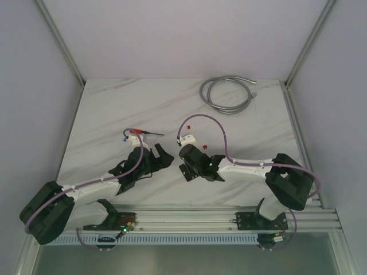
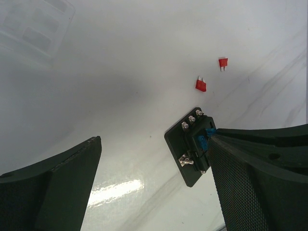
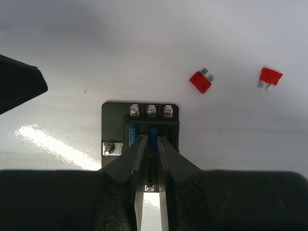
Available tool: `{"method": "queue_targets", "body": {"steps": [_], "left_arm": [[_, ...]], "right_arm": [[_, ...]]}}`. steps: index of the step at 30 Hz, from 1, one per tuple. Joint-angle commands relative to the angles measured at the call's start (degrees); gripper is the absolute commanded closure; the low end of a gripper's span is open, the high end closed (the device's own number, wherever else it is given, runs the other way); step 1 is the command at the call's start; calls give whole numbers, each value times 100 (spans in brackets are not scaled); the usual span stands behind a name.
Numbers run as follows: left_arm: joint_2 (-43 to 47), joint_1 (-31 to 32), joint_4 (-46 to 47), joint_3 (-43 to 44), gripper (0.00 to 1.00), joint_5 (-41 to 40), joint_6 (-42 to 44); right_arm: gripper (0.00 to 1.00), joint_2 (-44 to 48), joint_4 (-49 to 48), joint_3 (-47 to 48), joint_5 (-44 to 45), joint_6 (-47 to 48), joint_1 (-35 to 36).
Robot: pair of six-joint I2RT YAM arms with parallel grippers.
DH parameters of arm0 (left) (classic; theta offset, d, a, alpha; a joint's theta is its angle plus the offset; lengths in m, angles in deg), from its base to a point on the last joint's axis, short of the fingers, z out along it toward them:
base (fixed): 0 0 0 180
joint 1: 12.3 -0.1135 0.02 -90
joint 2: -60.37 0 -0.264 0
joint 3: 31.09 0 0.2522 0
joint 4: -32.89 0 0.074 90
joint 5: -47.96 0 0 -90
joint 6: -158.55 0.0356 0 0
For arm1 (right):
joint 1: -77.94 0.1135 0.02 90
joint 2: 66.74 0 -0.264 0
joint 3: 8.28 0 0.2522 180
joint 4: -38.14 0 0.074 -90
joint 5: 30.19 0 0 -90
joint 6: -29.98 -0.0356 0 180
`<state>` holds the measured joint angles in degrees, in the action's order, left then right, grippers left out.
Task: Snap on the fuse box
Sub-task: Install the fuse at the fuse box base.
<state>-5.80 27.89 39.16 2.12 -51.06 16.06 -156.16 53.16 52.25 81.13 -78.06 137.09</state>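
Marbled table (image 1: 114, 109) carries the fuse box (image 3: 114, 126), two red fuses (image 3: 200, 82), a screwdriver (image 1: 143, 132), a coiled hose (image 1: 226, 94).

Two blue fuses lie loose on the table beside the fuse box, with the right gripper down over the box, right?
Not quite. The right wrist view shows the loose fuses, the nearer fuse and the farther fuse, are red, not blue. They do lie on the table beside the fuse box, with the right gripper over it.

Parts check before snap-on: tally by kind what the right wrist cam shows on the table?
Small red plastic blade fuses, loose: 2
Black square plastic fuse box: 1
Blue fuses showing in box: 2
Total: 5
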Motion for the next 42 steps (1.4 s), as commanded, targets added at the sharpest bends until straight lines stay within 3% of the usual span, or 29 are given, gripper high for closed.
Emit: {"method": "queue_targets", "body": {"steps": [1, 30, 42], "left_arm": [[-31, -19, -26, 148, 0, 45, -28], [4, -15, -35, 113, 0, 75, -37], [8, -17, -34, 120, 0, 98, -33]], "right_arm": [[79, -50, 94, 171, -27, -120, 45], [72, 228, 113, 254, 123, -244, 35], [86, 154, 206, 233, 101, -270, -20]]}}
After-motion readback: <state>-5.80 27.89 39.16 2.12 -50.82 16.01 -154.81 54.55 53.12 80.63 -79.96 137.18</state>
